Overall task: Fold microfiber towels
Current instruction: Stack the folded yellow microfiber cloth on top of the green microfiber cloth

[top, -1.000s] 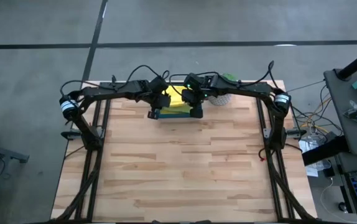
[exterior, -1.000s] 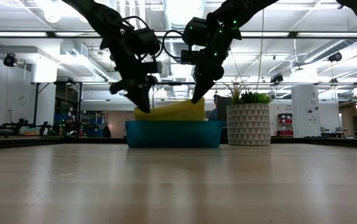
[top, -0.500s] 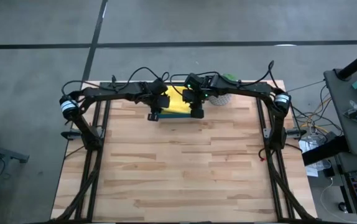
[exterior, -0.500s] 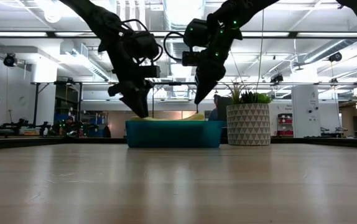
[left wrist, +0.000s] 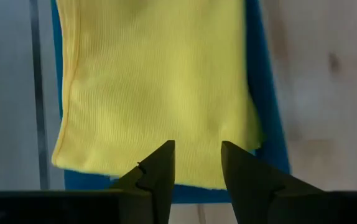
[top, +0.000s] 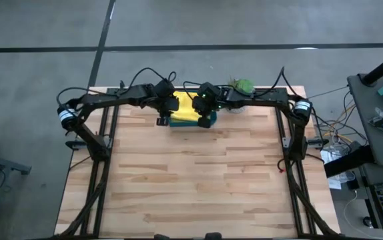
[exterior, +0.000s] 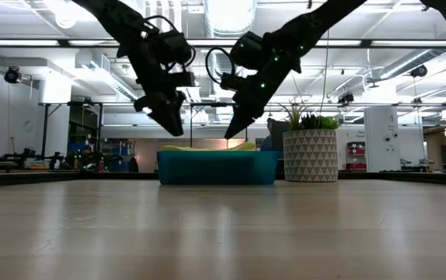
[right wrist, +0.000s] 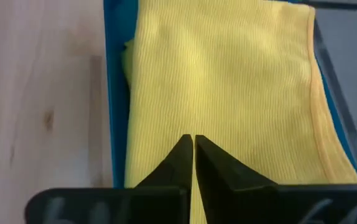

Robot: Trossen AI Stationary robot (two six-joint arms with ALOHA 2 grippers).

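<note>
Dark jointed arms, looping black cables, green lights

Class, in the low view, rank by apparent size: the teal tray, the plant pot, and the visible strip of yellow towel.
1. Tray, widest.
2. Pot, though it sits farther back, so its true size is unsure.
3. Towel, only a thin strip above the tray's rim.

A rigid teal rectangular tray [top: 178, 122] sits at twelve o'clock on the light wooden plank table [top: 191, 173], near its far edge. At about one o'clock, just beside the tray, stands a white pot with a triangle pattern [exterior: 310, 155], holding a spiky green plant [exterior: 308, 120].
</note>
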